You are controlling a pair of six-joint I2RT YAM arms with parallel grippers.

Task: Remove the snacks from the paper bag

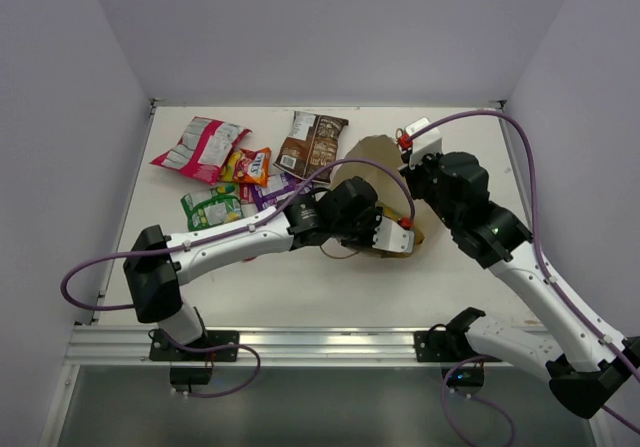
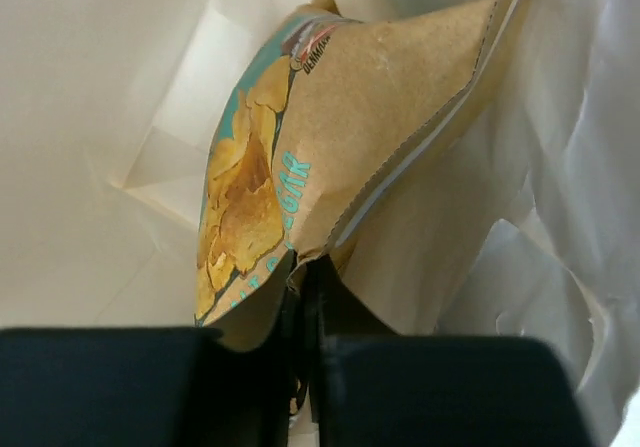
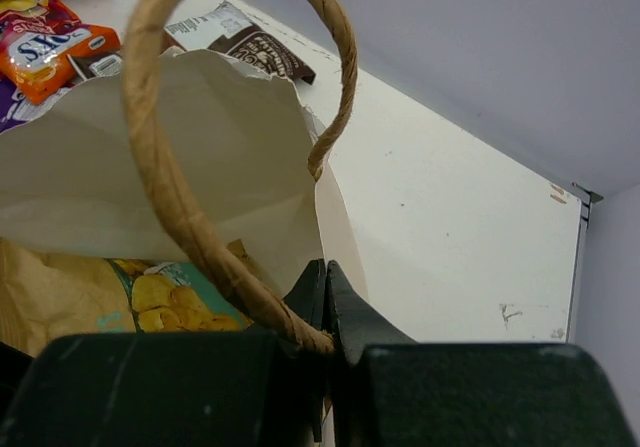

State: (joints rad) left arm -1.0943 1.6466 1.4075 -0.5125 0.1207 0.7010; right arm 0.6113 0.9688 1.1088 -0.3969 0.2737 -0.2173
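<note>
The cream paper bag [image 1: 365,162] lies near the table's middle right. My left gripper [image 2: 302,272] is inside it, shut on the bottom edge of the large tan-yellow chip bag [image 2: 380,97]. In the top view the left gripper [image 1: 392,235] is at the bag's mouth. My right gripper [image 3: 325,272] is shut on the paper bag's rim [image 3: 200,147], beside a brown string handle [image 3: 160,167]. The chip bag also shows in the right wrist view [image 3: 160,297]. In the top view the right gripper [image 1: 412,172] is at the bag's right side.
Snacks lie on the table at the back left: a pink-white bag [image 1: 200,147], an orange packet [image 1: 252,165], a brown bag [image 1: 312,142], a green packet [image 1: 212,207] and a purple one [image 1: 268,189]. The left forearm passes just in front of them.
</note>
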